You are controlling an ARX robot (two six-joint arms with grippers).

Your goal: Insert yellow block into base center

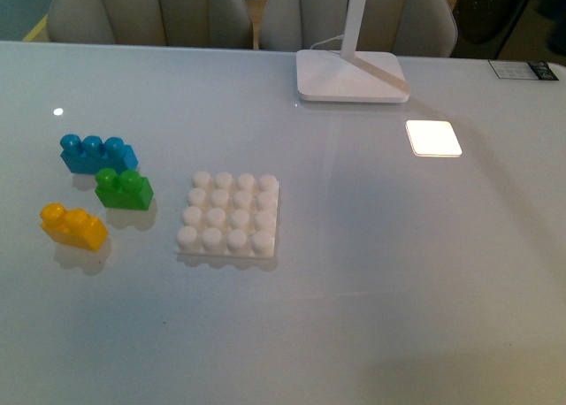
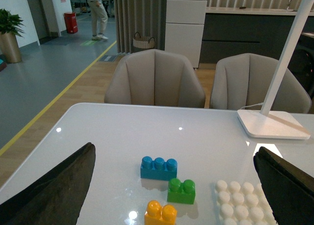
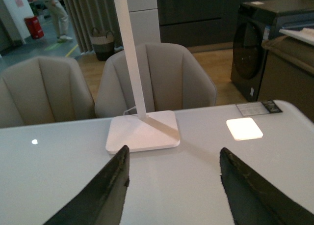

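Plainly, the yellow block (image 1: 73, 225) lies flat on the white surface (image 1: 398, 290), studs up, at about 9 o'clock from the base (image 1: 228, 217) and well apart from it, with a strip of bare surface between them. Its long side runs at a slight slant to the base's near edge. The base sits square and flat, all sixteen studs uncovered.

Just beside the yellow block, at about 1 o'clock, stands the green brick (image 1: 124, 189), with a narrow gap between the two. The blue brick (image 1: 97, 154) is close behind the green one, at about 11 o'clock; I cannot tell whether they touch.

From 3 to 6 o'clock of the base the bare surface runs wide to the frame's edge. At about 1 o'clock, near the far edge, stands the lamp foot (image 1: 351, 75), with a bright square of light (image 1: 433, 138) near it. Chairs (image 1: 146, 11) line the far edge.

Neither arm shows in the front view. The left gripper (image 2: 173, 149) hangs above the bricks, its dark fingers (image 2: 59, 185) spread wide and holding nothing. The right gripper (image 3: 174, 150) faces the lamp foot, likewise spread and holding nothing.
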